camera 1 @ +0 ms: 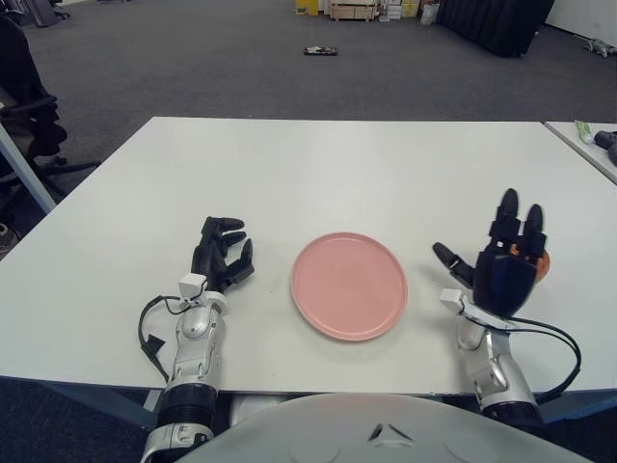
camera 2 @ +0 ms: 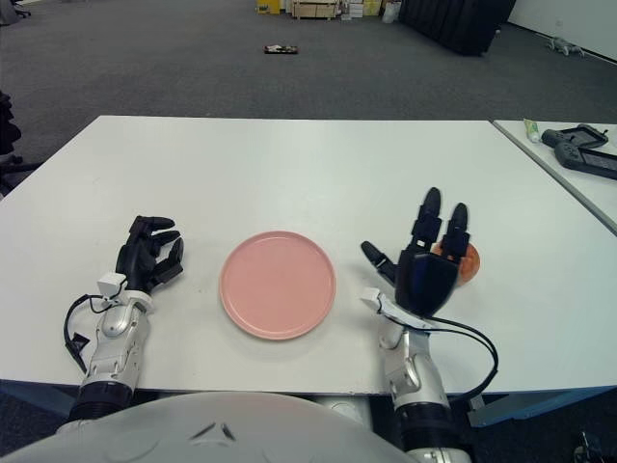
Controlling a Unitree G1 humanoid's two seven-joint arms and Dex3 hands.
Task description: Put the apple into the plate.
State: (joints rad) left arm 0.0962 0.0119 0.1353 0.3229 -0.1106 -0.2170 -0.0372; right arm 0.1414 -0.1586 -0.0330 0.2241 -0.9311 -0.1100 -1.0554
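Right hand (camera 1: 506,275), fingers (camera 1: 508,214) spread and holding nothing, before the apple (camera 1: 541,261) near the table's right edge; plate (camera 1: 349,285) unfilled, grasp pending

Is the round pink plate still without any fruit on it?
Yes: the round pink plate lies bare, while the red apple sits on the table behind the open right hand.

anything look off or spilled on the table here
Nothing stands out. The pink plate lies flat and bare, the apple sits whole, mostly hidden behind the open right hand, and the left hand shows left of the plate on the white table.
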